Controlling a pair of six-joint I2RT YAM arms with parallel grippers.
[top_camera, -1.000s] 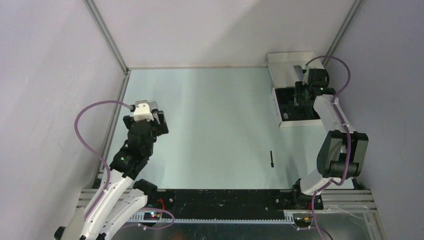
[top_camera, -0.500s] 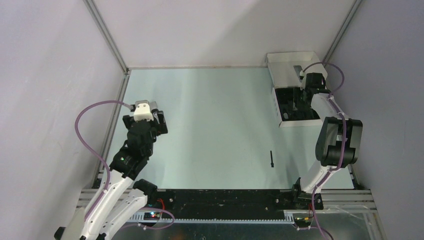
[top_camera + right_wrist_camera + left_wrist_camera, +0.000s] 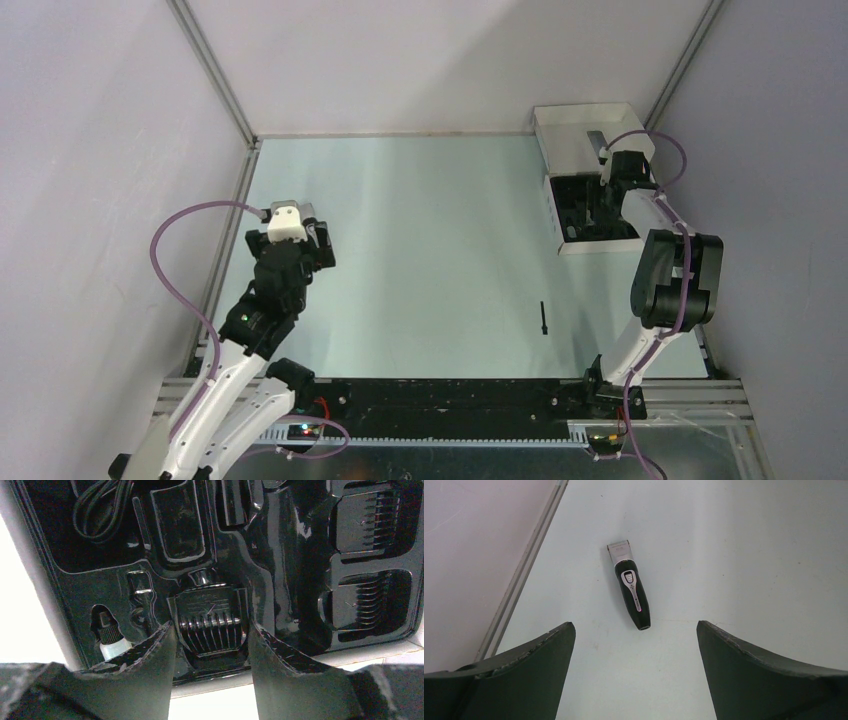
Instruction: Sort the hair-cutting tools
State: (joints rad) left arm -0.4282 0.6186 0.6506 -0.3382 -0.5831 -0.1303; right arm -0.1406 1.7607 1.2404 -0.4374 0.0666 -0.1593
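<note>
Right wrist view: the right gripper [image 3: 210, 629] pinches the comb [image 3: 207, 611] in the far-right-corner tray [image 3: 295, 555]. Released crooked, it may jam. The left gripper [image 3: 634, 625] gapes wide.

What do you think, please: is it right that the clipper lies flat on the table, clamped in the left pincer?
Not quite. The clipper does lie flat on the table, but the left pincer is open, with neither finger touching it. The left wrist view shows this.
</note>
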